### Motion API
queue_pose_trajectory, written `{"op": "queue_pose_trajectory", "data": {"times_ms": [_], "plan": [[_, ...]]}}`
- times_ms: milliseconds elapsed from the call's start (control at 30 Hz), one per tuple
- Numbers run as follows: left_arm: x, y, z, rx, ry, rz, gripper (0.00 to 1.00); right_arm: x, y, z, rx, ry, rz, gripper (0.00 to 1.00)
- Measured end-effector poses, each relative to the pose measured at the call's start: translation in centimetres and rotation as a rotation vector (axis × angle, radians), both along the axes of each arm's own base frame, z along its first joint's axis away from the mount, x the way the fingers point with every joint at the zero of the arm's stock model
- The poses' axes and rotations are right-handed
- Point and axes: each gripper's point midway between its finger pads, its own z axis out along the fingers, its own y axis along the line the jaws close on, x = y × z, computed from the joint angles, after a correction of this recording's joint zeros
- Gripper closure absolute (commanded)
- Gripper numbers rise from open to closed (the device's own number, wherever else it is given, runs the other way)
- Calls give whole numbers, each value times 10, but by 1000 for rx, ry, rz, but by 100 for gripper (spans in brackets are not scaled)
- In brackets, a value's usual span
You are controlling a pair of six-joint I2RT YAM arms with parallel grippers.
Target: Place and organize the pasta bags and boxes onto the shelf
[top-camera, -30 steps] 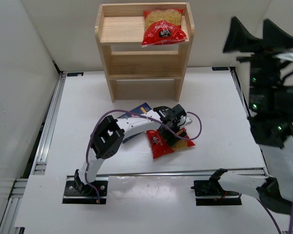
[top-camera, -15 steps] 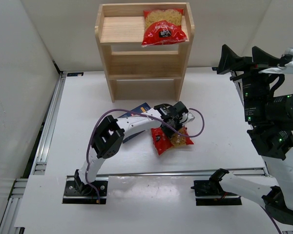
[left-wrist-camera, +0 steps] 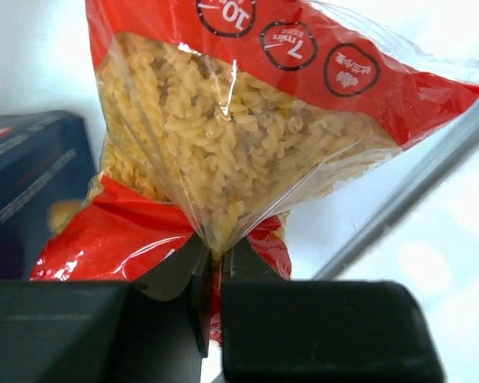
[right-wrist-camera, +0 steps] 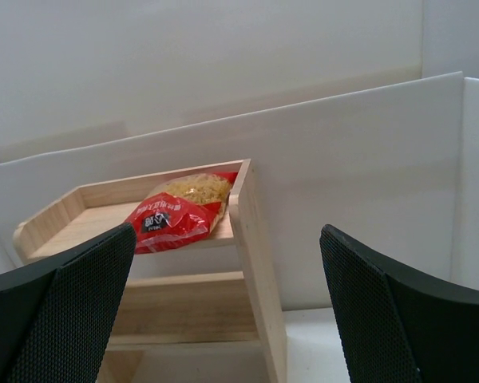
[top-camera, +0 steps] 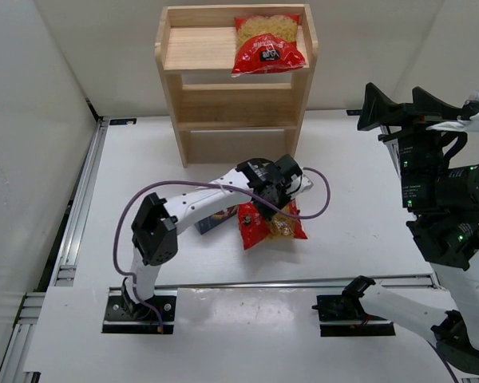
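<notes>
One red pasta bag (top-camera: 267, 44) lies on the right side of the top tier of the wooden shelf (top-camera: 193, 105). A second red bag (top-camera: 270, 226) is in mid-table, and my left gripper (top-camera: 265, 207) is shut on its middle. In the left wrist view the jaws (left-wrist-camera: 215, 254) pinch the bag's clear film (left-wrist-camera: 223, 136), which hangs bunched from them. The navy pasta box (top-camera: 215, 217) lies flat just left of this bag, partly under the left arm, and shows in that view too (left-wrist-camera: 32, 183). My right gripper (top-camera: 407, 108) is raised at the right, open and empty, facing the shelf (right-wrist-camera: 255, 263) and its bag (right-wrist-camera: 176, 215).
White walls close in the table on the left, back and right. A metal rail (top-camera: 80, 199) runs along the left edge. The left half of the shelf's top tier and its two lower tiers hold nothing. A purple cable (top-camera: 315, 199) loops beside the left wrist.
My left gripper has shut on the red bag and pulled it up and slightly left, with the arm stretched farther out. The right arm has swung into fuller view and settled.
</notes>
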Motion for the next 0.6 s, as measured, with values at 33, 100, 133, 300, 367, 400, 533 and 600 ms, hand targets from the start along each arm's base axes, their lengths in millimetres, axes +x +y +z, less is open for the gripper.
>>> {"op": "queue_pose_trajectory", "data": {"times_ms": [33, 100, 133, 300, 367, 400, 533, 600], "plan": [[-1, 2, 13, -17, -11, 0, 90, -1, -1, 0, 4, -2, 1, 0], [0, 3, 36, -53, -38, 4, 90, -2, -2, -1, 8, 0, 1, 0], [2, 3, 50, -78, -57, 8, 90, -2, -3, -2, 11, 0, 0, 0], [14, 10, 127, -227, -178, 43, 90, -6, -8, -1, 37, 1, -5, 0], [16, 23, 158, -279, -241, 68, 90, -7, -12, -1, 55, 3, -16, 0], [15, 31, 174, -303, -279, 82, 90, -8, -15, -1, 66, 4, -24, 0], [10, 69, 248, -415, -458, 158, 90, -12, -29, -2, 120, 15, -66, 0], [14, 87, 293, -486, -571, 226, 90, -13, -33, -5, 142, 24, -78, 0]]}}
